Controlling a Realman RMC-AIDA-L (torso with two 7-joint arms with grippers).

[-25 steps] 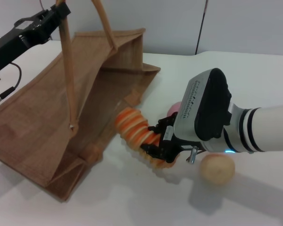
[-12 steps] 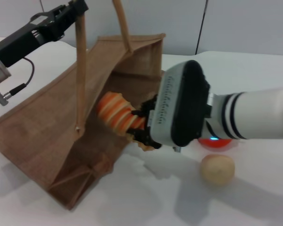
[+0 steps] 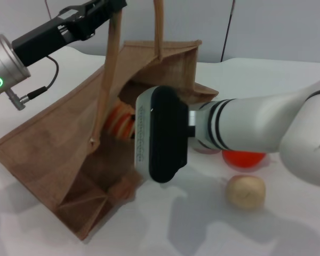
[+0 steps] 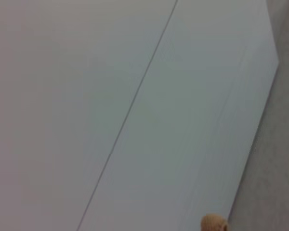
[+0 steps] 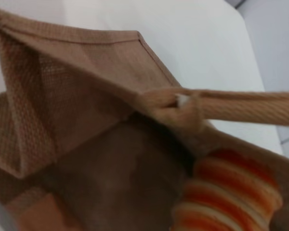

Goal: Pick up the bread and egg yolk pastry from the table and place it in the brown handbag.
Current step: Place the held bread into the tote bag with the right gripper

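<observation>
The brown handbag [image 3: 48, 152] lies tilted on the white table with its mouth open toward my right arm. My left gripper [image 3: 113, 7] is shut on one strap handle [image 3: 108, 69] and holds it up. My right gripper reaches into the bag's mouth; its fingers are hidden behind the wrist [image 3: 159, 134]. It holds the striped bread [image 3: 119, 120] just inside the opening. The right wrist view shows the bread [image 5: 231, 192] close up, with the bag's inside [image 5: 86, 96] and a strap [image 5: 250, 106]. The egg yolk pastry [image 3: 246, 192] sits on the table in front of my right arm.
An orange-red fruit [image 3: 244, 159] and a pink peach [image 3: 205, 150], partly hidden, lie under my right forearm just behind the pastry. The second strap [image 3: 159, 26] rises behind the bag. The table's far edge meets a pale wall.
My right gripper has carried the bread left, from the table into the bag's mouth. My left gripper has moved right with the strap, raising the bag's opening.
</observation>
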